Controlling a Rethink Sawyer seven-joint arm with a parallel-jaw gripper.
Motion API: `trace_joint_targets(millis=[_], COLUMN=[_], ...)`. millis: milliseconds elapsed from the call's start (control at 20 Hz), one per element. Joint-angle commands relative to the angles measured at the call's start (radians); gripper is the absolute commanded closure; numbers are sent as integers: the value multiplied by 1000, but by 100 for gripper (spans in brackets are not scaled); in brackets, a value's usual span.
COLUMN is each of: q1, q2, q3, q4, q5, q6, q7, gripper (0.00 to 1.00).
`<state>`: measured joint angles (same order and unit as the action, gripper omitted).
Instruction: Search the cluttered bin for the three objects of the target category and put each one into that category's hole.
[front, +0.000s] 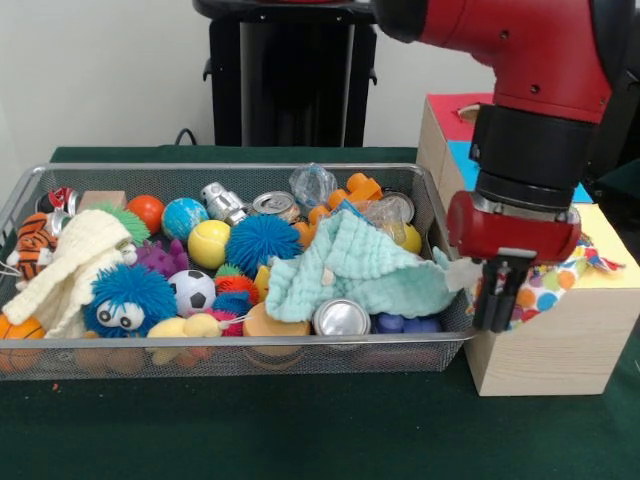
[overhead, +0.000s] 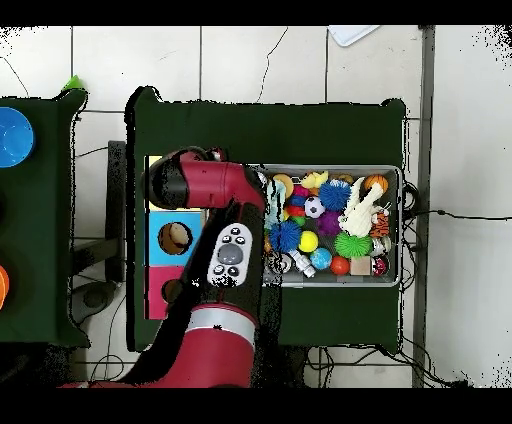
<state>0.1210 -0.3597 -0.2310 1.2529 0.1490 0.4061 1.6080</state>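
The claw (front: 503, 292) hung over the yellow-topped box (front: 560, 340), its fingers close together; I could not tell whether it gripped the dotted cloth (front: 548, 285). The green cloth (front: 360, 270) and cream cloth (front: 65, 265) lay in the basket (front: 230, 358).

A table covered in dark green cloth (front: 300, 440) carries a wire mesh bin (front: 230, 358) and, just beside it, a row of pale wooden boxes (front: 560, 350).
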Motion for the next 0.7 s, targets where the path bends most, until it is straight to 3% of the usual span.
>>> trace_joint_targets(millis=[50,700], q1=[-105,-164], q2=[-59,-136], q3=[187,283], q4=[233,297], q5=[34,95], q6=[435,570], q7=[17,64], gripper=[100,100])
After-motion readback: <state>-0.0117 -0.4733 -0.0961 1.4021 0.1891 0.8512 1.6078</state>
